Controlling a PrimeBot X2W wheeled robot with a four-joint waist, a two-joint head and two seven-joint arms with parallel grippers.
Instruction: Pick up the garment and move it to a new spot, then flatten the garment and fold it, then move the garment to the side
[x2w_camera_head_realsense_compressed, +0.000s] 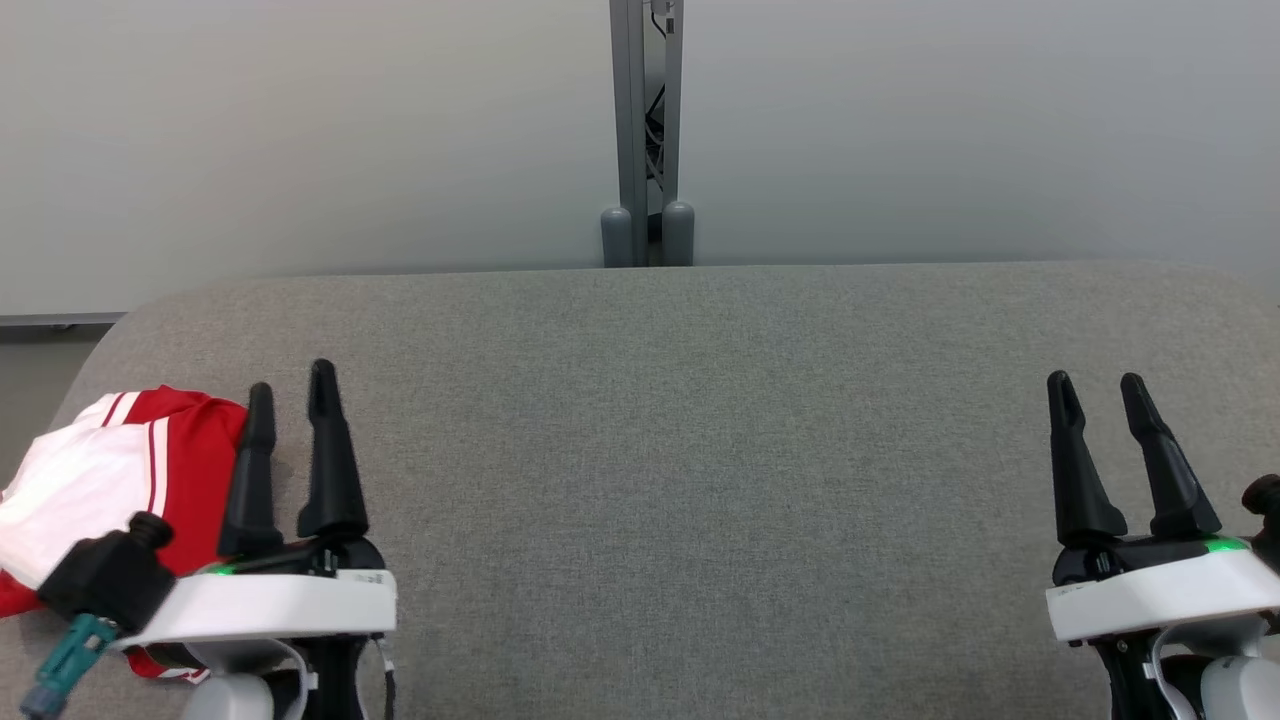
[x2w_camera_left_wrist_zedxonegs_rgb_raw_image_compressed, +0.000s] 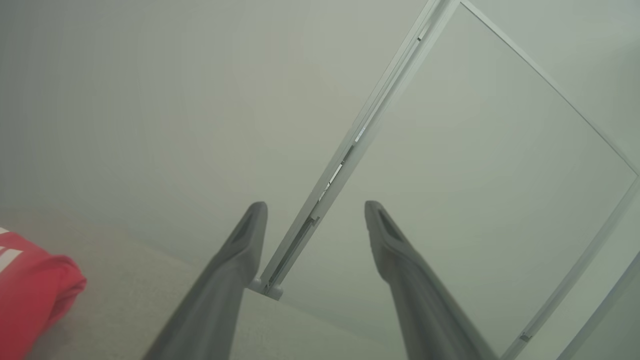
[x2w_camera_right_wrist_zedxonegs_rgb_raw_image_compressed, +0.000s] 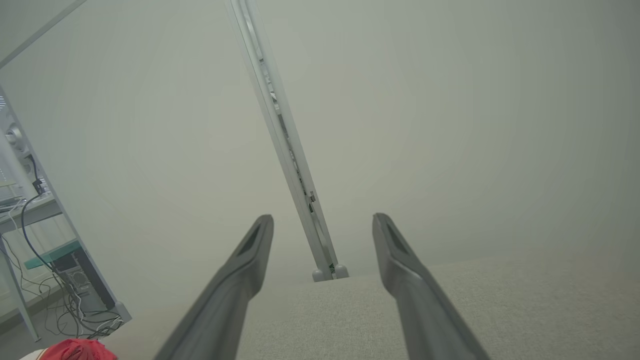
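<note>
No readable text or markings.

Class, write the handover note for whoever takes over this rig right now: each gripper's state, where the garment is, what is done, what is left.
Left gripper: open, empty, just right of the garment.
Right gripper: open, empty, over the table's right end.
Red and white garment: compact bundle at the left end of the grey table, partly hidden by the left wrist, not gripped.
Done: cannot tell whether it is already folded.
Left: if unfolded, everything: pick up, move, flatten, fold, set aside.
</note>
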